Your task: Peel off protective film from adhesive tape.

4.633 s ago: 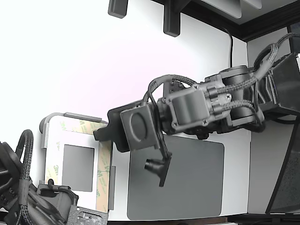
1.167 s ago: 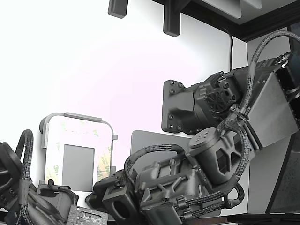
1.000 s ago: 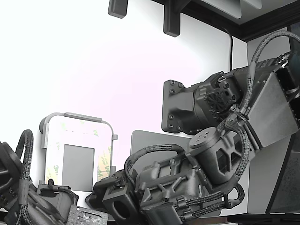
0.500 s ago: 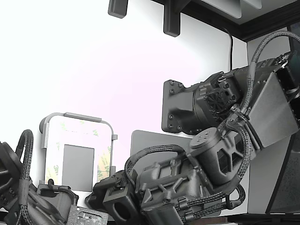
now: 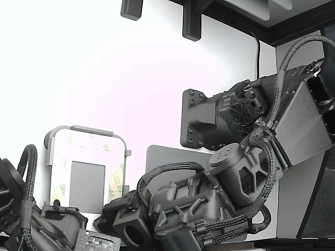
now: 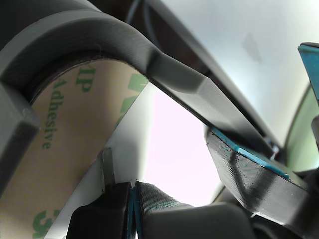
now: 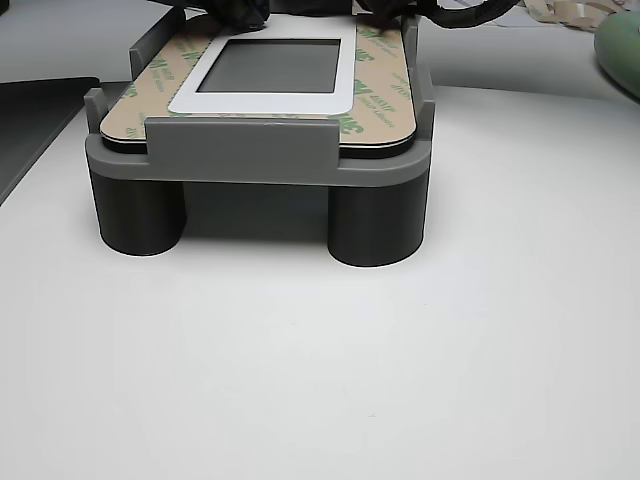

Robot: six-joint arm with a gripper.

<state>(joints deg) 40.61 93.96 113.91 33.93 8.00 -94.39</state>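
The white plate [image 7: 345, 85] lies in a grey fixture [image 7: 240, 150]. The adhesive tape borders it, faced with tan protective film [image 7: 375, 90] printed in green. The film [image 5: 116, 185] also shows along the plate's right side in the exterior view. My gripper [image 5: 104, 222] is low at the plate's near right corner there. Close up, the film [image 6: 65, 149] reads "Adhesive", and my gripper [image 6: 133, 209] is shut, its teal pads pressed together at the plate's edge. Whether film is caught between them is hidden. In the other view the gripper [image 7: 240, 12] sits at a far corner.
A dark-grey mat [image 5: 162, 157] lies to the right of the fixture in the exterior view. A second arm [image 5: 31, 225] fills that view's lower left. Loose pale strips [image 7: 560, 12] and a green object [image 7: 620, 45] lie beyond the fixture. A blue-faced dark part [image 6: 249, 164] is close by.
Since 4.6 s ago my arm swung down from the plate's upper right corner to its lower right corner. Over the last second it only edged slightly left.
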